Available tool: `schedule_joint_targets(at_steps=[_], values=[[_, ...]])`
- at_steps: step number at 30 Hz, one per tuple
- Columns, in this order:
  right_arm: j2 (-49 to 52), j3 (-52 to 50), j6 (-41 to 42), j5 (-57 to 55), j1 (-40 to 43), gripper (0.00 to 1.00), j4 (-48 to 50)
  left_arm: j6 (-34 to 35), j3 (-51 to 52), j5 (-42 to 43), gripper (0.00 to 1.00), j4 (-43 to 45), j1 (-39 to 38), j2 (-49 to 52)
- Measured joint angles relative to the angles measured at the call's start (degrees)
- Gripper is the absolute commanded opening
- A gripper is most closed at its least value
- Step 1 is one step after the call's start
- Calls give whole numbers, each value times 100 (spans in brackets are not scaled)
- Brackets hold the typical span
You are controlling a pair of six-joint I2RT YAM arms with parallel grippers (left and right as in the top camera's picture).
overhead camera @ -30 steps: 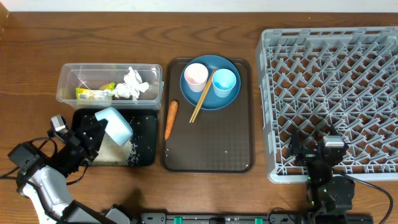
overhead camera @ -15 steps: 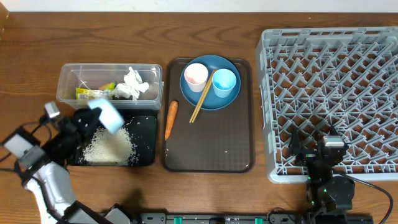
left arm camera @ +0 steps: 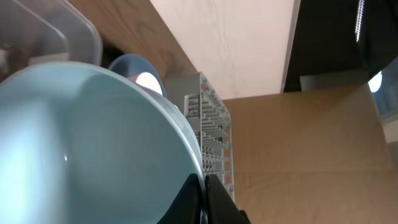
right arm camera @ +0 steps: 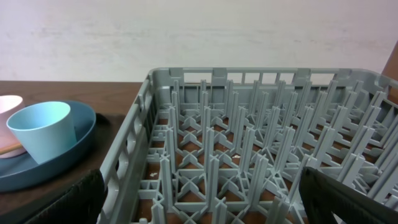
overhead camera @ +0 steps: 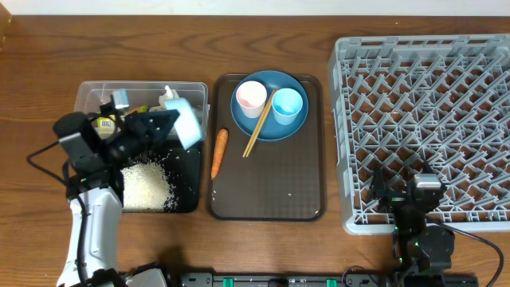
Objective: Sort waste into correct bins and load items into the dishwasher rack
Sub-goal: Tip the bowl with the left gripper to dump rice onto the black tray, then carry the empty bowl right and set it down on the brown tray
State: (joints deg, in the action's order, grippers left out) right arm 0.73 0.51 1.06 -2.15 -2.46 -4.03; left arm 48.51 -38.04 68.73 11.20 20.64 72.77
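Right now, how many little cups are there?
2. The pink cup stands on the left part of the dark blue plate; the light blue cup stands beside it on the right part. No other cup shows, though the left arm could hide something small.

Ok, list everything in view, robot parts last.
rack: one, grey, right
brown tray: one, centre
plate: one, dark blue, on brown tray
pink cup: one, on plate
light blue cup: one, on plate
chopsticks: two, wooden, across plate
carrot: one, orange, on brown tray
container: one, clear, left
tissue: one, white, in container
wrapper: one, yellow, in container
black tray: one, front left
rice: white, in black tray
bowl: one, light blue, in left pincer
left pincer: shut on bowl
right pincer: open, at rack's edge
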Motion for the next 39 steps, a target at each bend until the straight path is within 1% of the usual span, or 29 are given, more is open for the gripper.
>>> schedule_joint_targets(at_steps=[4, 11, 14, 17, 18, 21, 23, 24, 29, 34, 39], values=[[0, 0, 0, 0, 0, 99, 0, 103, -164, -149, 6, -13, -247, 0], [0, 0, 0, 0, 0, 99, 0, 125, -717, -511, 6, -249, -289, 0], [0, 0, 0, 0, 0, 99, 0, 96, -1104, -629, 6, -601, -289, 0], [0, 0, 0, 0, 0, 99, 0, -184, -1502, -848, 6, -1488, -354, 0], [0, 0, 0, 0, 0, 99, 0, -348, -1665, -1023, 6, -2000, -409, 0], [0, 0, 0, 2, 0, 99, 0, -977, -2050, -1773, 6, -3381, -662, 2], [0, 0, 0, 0, 0, 99, 0, -1410, -2341, -2420, 6, -4098, -887, 7], [0, 0, 0, 0, 0, 99, 0, -1587, -2463, -2675, 6, -4323, -990, 11], [0, 0, 0, 0, 0, 99, 0, -2162, -2830, -3630, 6, -4946, -1552, -13], [0, 0, 0, 0, 0, 99, 2, -2354, -2833, -4485, 6, -5589, -2240, -35], [0, 0, 0, 0, 0, 99, 2, -2444, -2833, -5167, 6, -6175, -3169, -35]])
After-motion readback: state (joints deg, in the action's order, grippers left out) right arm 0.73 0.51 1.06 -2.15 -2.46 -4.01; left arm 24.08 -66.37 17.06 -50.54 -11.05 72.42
